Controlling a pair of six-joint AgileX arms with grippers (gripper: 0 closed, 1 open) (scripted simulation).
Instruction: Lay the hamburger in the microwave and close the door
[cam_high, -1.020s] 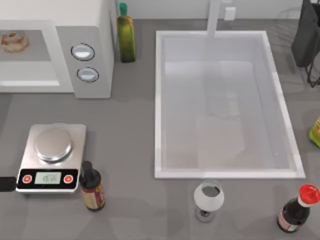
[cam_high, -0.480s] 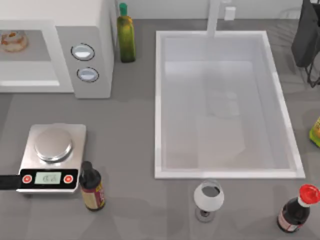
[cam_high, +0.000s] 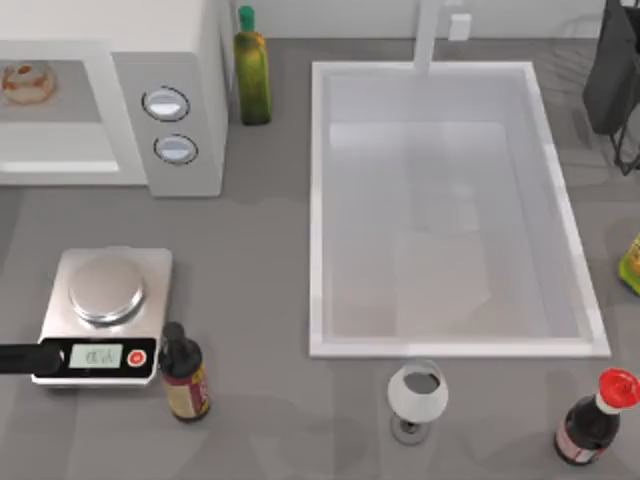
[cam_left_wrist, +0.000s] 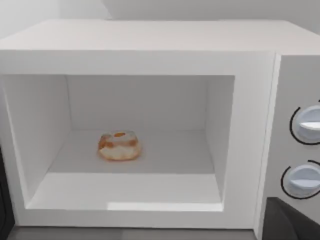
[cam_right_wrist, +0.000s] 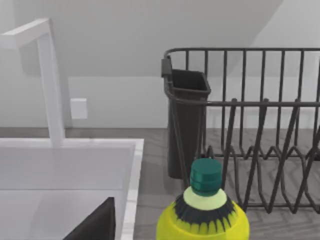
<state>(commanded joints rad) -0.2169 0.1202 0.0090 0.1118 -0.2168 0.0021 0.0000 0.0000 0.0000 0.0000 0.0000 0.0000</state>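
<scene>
At the far left edge of the top view, a dark part of the left arm lies across the front of the steel kitchen scale; whether the left claw is spread or pressed together cannot be told. Behind it stands the microwave, a white box with two round silver dials on a pale grey panel. Its cavity is open, and the hamburger, a small tan bun with orange filling, rests on the smooth white cavity floor. A dark sauce bottle stands just beside the scale, and a tall green-capped oil bottle beside the microwave. Further right, the rectangular white sink takes the middle of the grey surface. A wine glass and a red-capped bottle stand before it. A yellow bottle sits near the black wire dish rack.
</scene>
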